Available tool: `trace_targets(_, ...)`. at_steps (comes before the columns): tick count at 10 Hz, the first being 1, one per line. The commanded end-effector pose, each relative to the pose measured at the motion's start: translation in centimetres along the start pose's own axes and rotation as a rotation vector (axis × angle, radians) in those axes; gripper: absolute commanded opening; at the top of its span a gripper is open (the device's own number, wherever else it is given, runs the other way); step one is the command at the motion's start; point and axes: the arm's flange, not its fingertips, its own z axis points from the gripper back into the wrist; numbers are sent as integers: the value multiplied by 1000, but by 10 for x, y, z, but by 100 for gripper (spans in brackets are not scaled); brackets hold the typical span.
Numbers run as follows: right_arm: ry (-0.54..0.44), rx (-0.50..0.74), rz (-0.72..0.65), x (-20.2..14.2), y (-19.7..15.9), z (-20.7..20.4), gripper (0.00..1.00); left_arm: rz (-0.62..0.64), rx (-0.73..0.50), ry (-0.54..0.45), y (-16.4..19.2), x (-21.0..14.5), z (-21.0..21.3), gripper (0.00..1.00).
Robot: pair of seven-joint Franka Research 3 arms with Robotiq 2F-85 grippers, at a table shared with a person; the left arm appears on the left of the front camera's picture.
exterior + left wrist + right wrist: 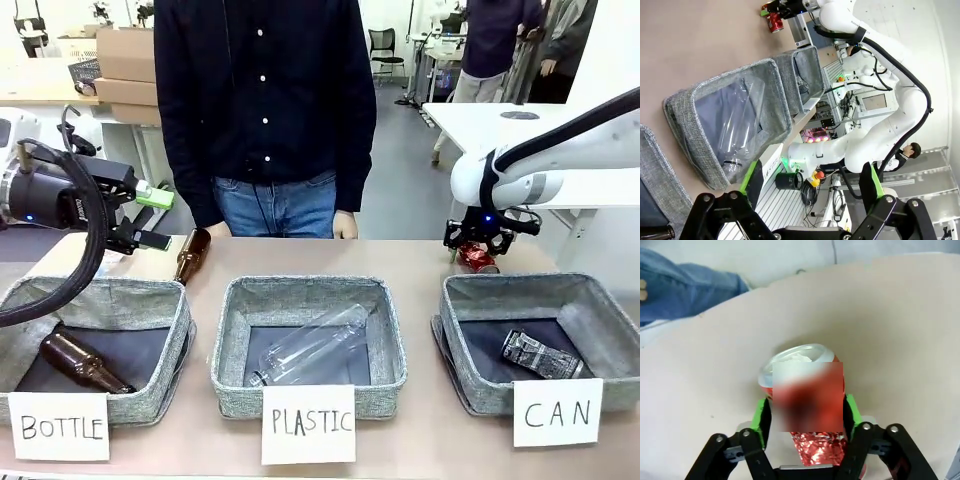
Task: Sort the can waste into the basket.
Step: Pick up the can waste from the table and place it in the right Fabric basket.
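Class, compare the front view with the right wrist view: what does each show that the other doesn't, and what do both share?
Front, not wrist: the CAN basket holding a black can, the PLASTIC basket and BOTTLE basket, the open left gripper. Wrist, not front: the red can's silver top, with green pads on each side of it. Both: the red can on the table, the right gripper around it, the person's jeans.

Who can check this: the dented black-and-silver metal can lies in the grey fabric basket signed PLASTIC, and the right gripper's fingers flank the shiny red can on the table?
Wrong basket. The front view shows the dented black-and-silver metal can in the grey fabric basket signed CAN, not PLASTIC. The fingers of the right gripper do flank the shiny red can on the table.
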Motion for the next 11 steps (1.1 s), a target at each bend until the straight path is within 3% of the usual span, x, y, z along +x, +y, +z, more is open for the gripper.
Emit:
trace_targets(1,21,12,17,4,3,4,0,-3,1,5,-1,0,2,100)
trace_targets(2,17,15,15,4,3,5,0,-3,1,5,-1,0,2,100)
trace_targets(3,16,31,11,4,3,6,14,-3,1,5,-1,0,2,100)
trace_targets(4,-9,36,-32,5,3,9,5,-3,1,5,-1,0,2,100)
trace_targets(8,-48,42,30,-7,8,24,5,-3,1,5,-1,0,2,100)
trace_targets(11,-150,260,201,-66,-1,106,5,-3,1,5,-1,0,2,100)
